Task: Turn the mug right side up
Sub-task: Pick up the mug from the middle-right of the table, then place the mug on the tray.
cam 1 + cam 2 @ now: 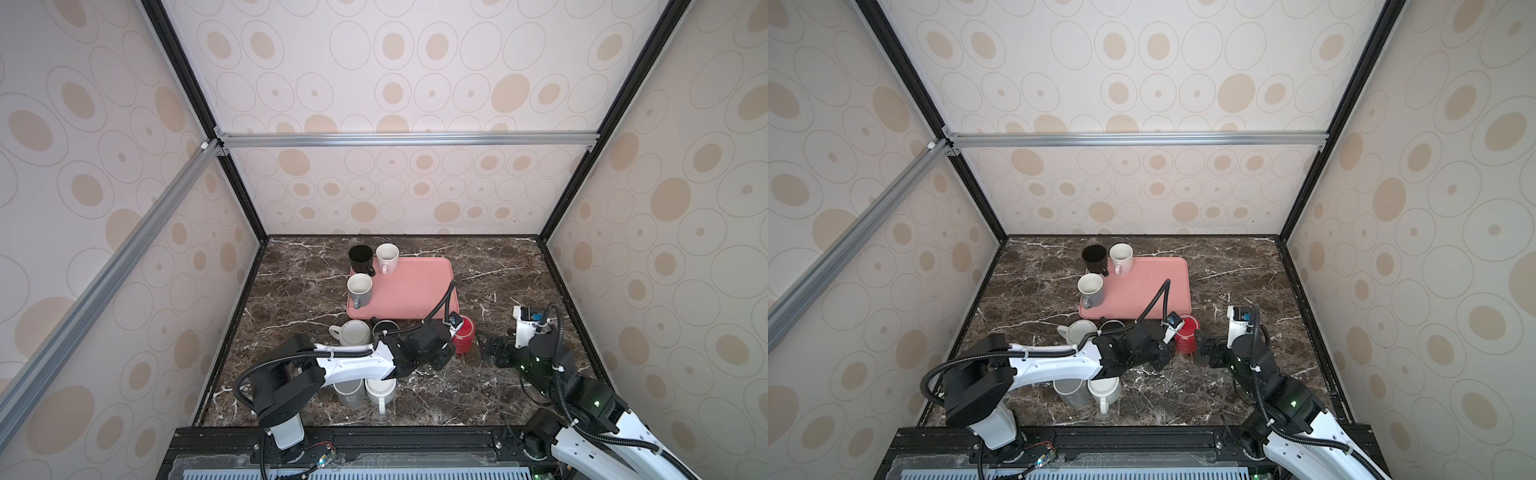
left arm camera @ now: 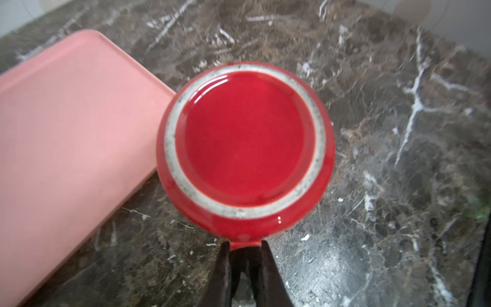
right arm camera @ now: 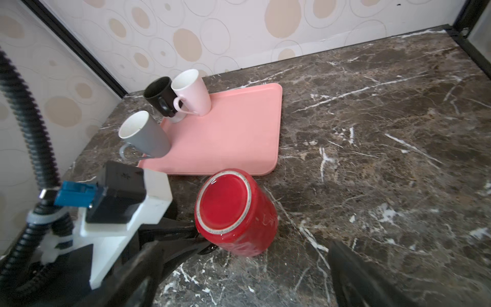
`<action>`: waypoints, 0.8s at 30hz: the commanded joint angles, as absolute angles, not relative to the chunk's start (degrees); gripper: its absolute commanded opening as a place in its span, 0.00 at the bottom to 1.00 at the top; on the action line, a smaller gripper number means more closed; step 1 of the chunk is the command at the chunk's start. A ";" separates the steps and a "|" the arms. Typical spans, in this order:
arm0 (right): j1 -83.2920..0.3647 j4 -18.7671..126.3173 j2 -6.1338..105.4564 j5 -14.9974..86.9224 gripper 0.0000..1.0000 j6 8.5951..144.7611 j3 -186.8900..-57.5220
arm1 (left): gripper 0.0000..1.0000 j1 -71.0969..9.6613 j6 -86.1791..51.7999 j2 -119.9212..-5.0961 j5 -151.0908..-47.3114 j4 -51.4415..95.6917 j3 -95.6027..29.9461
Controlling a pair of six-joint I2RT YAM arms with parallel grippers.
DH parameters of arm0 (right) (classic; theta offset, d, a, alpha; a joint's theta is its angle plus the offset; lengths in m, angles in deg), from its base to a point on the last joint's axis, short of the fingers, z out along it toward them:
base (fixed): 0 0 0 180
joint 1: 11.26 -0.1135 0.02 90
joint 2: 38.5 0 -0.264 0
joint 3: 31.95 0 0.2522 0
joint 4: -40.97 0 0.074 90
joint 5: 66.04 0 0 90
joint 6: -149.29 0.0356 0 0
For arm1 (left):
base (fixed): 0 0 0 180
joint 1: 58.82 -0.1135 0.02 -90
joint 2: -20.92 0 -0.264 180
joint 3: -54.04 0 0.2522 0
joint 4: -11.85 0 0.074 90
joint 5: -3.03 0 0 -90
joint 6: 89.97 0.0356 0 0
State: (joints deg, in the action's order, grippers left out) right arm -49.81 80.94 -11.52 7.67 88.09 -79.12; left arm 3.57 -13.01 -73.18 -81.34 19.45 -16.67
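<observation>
Left wrist view: outstretched left arm's jaws apparently pinch the red mug (image 2: pixel 245 138) handle.

One red mug (image 1: pixel 466 337), seven other mugs (image 1: pixel 360 288), three of them on the one pink tray (image 1: pixel 411 286), two robot arms (image 1: pixel 353 365).

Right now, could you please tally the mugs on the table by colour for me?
red mug: 1
black mugs: 2, one partly hidden
grey mugs: 2
white or cream mugs: 3
Total: 8 mugs
</observation>
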 commanded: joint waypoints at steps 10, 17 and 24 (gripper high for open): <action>-49.45 51.08 -6.24 33.42 0.99 86.46 -74.12 | 0.00 -9.21 -21.16 -46.24 -86.77 -2.20 -3.71; -49.50 33.76 5.37 44.08 0.94 90.28 -75.16 | 0.00 -12.22 -25.50 -35.09 -91.07 -17.03 5.28; -49.50 20.31 16.10 53.32 0.91 94.69 -80.25 | 0.00 -12.35 -26.20 -29.10 -95.25 -25.35 8.72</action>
